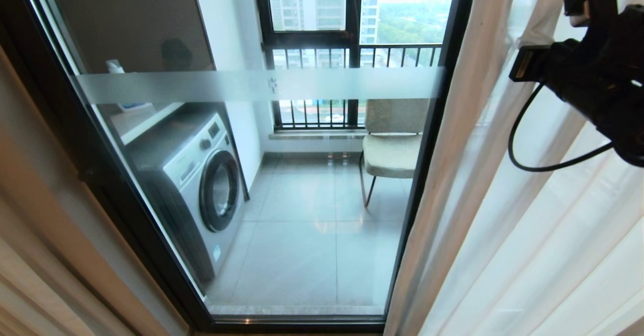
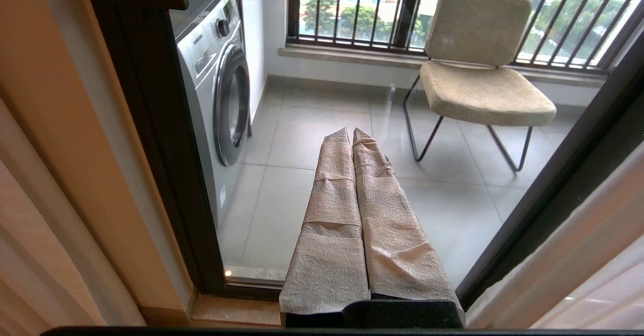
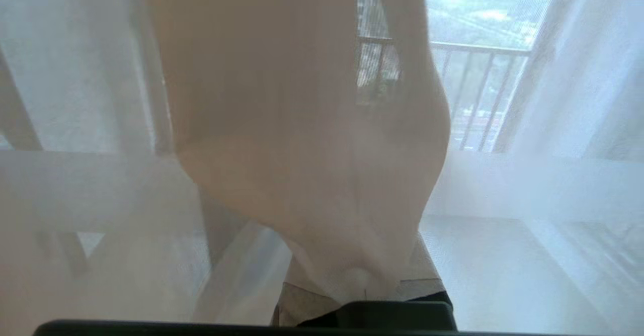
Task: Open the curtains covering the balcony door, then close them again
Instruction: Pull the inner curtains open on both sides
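Right gripper [image 3: 352,280] high at the right, clamped on a fold of thin white see-through curtains [image 1: 528,225], bunched right of the uncovered dark-framed glass balcony door [image 1: 302,175], left gripper [image 2: 352,140] low before the glass, paper-wrapped fingers [image 2: 332,210] pressed together, empty

Left pincer [image 2: 352,134] closed, facing balcony door [image 2: 166,140], washing machine [image 2: 216,69], chair [image 2: 478,64]

The thin white see-through sheer curtain [image 3: 312,185] drapes over the right gripper [image 3: 352,275], hiding its fingers. The beige upholstered chair [image 1: 392,145] is partly hidden behind the dark-framed glass balcony door [image 1: 427,165].
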